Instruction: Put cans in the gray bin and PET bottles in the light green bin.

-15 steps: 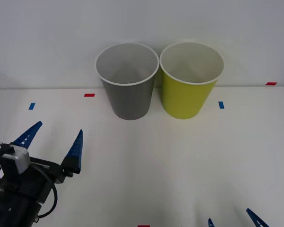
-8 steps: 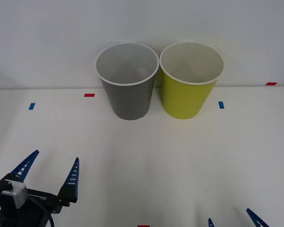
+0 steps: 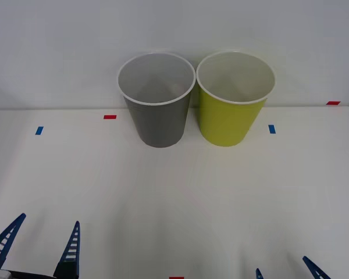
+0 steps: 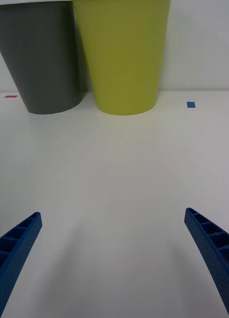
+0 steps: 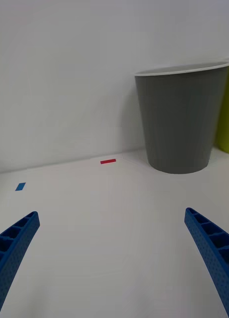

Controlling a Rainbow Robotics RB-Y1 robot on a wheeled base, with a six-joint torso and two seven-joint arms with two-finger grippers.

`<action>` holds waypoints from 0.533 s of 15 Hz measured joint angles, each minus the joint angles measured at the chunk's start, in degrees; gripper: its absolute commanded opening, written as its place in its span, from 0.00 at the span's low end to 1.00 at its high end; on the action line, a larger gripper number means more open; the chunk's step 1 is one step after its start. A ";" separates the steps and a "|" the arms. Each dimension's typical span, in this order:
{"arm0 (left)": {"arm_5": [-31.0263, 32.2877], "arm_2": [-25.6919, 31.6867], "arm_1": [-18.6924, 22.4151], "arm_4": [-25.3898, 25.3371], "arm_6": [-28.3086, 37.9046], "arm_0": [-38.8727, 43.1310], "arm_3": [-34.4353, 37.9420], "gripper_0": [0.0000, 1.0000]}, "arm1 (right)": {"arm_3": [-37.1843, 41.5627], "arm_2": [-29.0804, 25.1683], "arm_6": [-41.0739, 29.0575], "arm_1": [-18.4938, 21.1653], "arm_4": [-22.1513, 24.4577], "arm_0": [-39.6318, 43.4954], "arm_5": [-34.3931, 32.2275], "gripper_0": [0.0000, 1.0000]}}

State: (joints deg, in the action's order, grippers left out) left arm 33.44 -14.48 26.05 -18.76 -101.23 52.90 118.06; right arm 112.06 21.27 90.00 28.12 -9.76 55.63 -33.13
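The white table (image 3: 174, 197) carries two round tapered bins standing upright side by side at its far edge, against a plain white wall (image 3: 58, 46). The dark gray plastic bin with a white rim (image 3: 157, 110) stands on the left. The yellow-green plastic bin with a white rim (image 3: 232, 110) stands on the right. The two rims are just beside each other, touching or nearly so. Both bins open upward; the gray bin's inside is pale gray and the green bin's inside is whitish. Whether anything lies at the bottom of either bin cannot be told.

The left gripper (image 3: 38, 247) is at the near left corner of the table, well apart from the bins. Its two blue ribbed fingers (image 3: 70, 253) are spread wide with nothing between them. In the left wrist view the gripper (image 5: 114, 258) has bare table between its fingers, with the gray bin (image 5: 179, 124) farther off.

The right gripper (image 3: 285, 268) is at the near right edge of the table, its blue fingertips just above the bottom border. In the right wrist view the gripper (image 4: 114, 253) has its fingers (image 4: 15, 248) set wide apart and empty, with both bins ahead: the gray bin (image 4: 42, 54) and the green bin (image 4: 124, 54).

Small tape marks lie on the table: red (image 3: 109, 117) and blue (image 3: 39, 130) on the left, blue (image 3: 271, 128) and red (image 3: 333, 103) on the right.
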 measured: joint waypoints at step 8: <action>4.89 -0.01 -4.72 2.58 0.11 4.89 -5.76 1.00 | 0.00 0.00 0.00 0.00 0.00 0.00 0.00 1.00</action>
State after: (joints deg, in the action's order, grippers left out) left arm 38.33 -14.49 21.33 -16.17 -101.11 57.79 112.30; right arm 112.06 21.27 90.00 28.12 -9.76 55.63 -33.13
